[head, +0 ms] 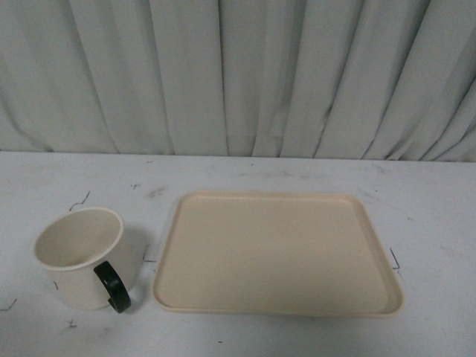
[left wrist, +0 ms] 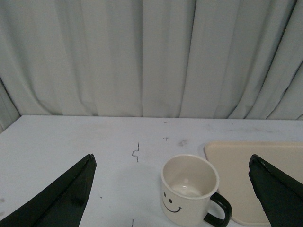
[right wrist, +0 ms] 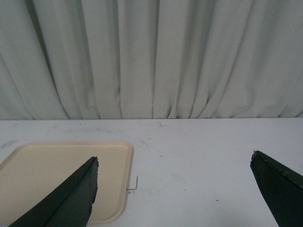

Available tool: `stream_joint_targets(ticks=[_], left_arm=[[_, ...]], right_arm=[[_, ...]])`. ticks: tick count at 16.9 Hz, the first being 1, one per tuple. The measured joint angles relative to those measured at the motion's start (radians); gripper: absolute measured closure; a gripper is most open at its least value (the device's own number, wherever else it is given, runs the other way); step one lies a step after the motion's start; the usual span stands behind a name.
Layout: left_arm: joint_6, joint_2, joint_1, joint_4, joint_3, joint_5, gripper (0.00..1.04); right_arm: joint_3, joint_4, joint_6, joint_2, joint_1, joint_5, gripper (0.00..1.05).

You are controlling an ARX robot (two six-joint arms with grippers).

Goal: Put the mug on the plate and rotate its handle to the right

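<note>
I'm starting on my left: the left gripper (left wrist: 171, 160) is released, its two dark fingers (left wrist: 66, 198) spread wide in the left wrist view and clamped on nothing. The mug (head: 78, 256) shows beyond them, further off on the table. It stands upright on the white table (head: 312, 175), mouth open to the top, on the left side of the front view. Its black handle (head: 113, 286) sticks out toward the robot and a touch to the right. The left wrist camera catches the smiley face (left wrist: 171, 203) on the wall facing that camera. Moving across, the plate (head: 279, 253) lies flat just beside the mug on its right, with a narrow strip of table between them, so the mug is off the plate and not touching it. A few small dark scuffs (head: 80, 201) dot the tabletop around both. Over on the right, the right gripper (right wrist: 174, 157) is also released, fingers far apart and holding nothing, with one corner of the plate showing past one finger. The pale pleated curtain (head: 238, 74) closes off the back in every view.
</note>
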Motion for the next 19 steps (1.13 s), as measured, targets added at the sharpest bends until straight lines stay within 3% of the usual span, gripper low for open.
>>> stream_joint_targets(ticks=[19], left_arm=[[0.000,0.000,0.000,0.000,0.000,0.000,0.07]], right_arm=[[0.000,0.000,0.000,0.000,0.000,0.000,0.06]])
